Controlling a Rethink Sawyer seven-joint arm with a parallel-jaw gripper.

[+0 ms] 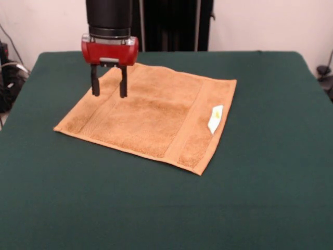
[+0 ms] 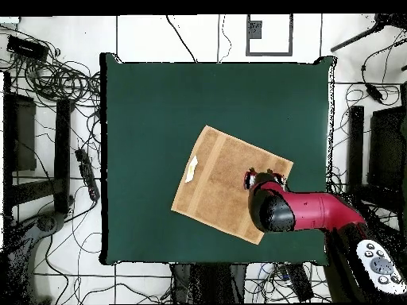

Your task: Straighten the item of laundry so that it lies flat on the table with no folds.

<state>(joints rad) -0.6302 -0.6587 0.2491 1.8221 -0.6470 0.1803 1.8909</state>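
1. Jaws apart, both dark fingers (image 1: 94, 83) pointing straight down, nothing between them; gripper (image 1: 109, 88) empty.
2. Fingertips sit over the towel (image 1: 151, 117) near its near-left corner in the front view, just inside the edge. The tips hang clear above the cloth.
3. Key relation: nearly all of the towel lies away from the jaws, stretching to the right in the front view. In the overhead view the gripper (image 2: 264, 176) is near the towel's (image 2: 222, 187) right corner, cloth spreading out to the left of it.
4. Towel is roughly square, so no real long axis; it lies turned at an angle to the table (image 1: 260, 198) edges. Woven bands run near two opposite sides, one close to the jaws, one on the far side by the white tag (image 1: 215, 119).
5. Tag is well apart from the jaws, near the opposite edge, lying on top of the cloth.
6. Towel position: about mid-table, slightly toward the robot side, green felt showing all round it.
7. Judgement: cloth looks spread flat already, no folded-over corner visible; task looks nearly or fully done. Any remaining move would be a small tug at the corner under the jaws.
8. Risk: closing on the cloth here and dragging could bunch that corner.
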